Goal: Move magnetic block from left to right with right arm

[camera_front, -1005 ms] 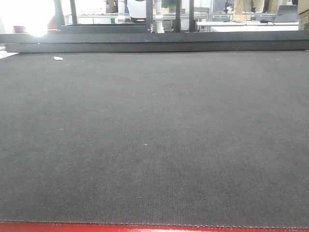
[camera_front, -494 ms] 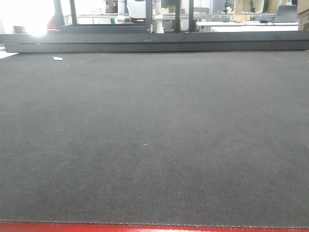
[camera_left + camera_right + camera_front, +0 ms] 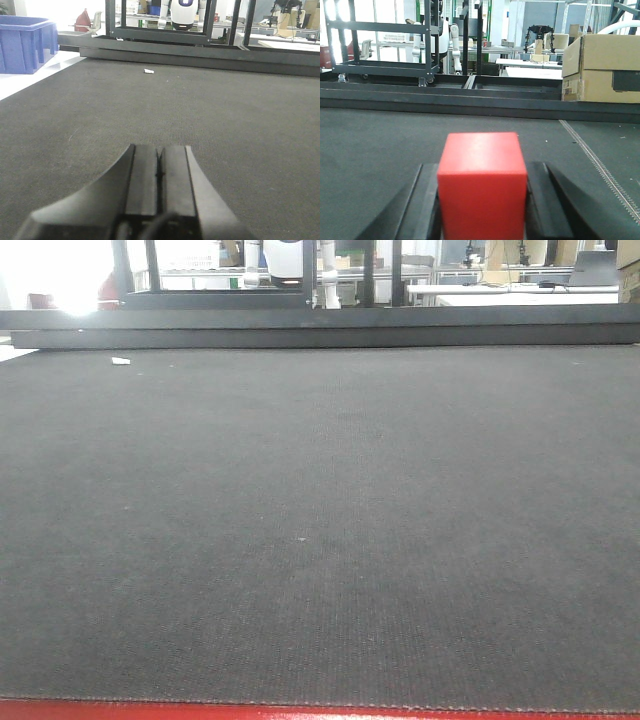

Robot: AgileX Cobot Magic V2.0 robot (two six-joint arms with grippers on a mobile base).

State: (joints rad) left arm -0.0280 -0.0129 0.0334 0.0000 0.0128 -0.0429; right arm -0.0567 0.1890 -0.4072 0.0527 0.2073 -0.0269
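Note:
The magnetic block (image 3: 482,185), a plain red cube, fills the lower middle of the right wrist view. My right gripper (image 3: 482,172) is shut on it, one dark finger pressed against each side face. In the left wrist view my left gripper (image 3: 160,152) is shut with its two pads touching and nothing between them, low over the dark mat (image 3: 225,110). The front-facing view shows the mat (image 3: 320,520); neither the grippers nor the block appear there.
A small white scrap (image 3: 149,71) lies on the mat near its far edge. A blue crate (image 3: 25,42) stands off the mat at the left. Cardboard boxes (image 3: 602,67) stand beyond the mat at the right. A dark rail (image 3: 320,328) runs along the far edge.

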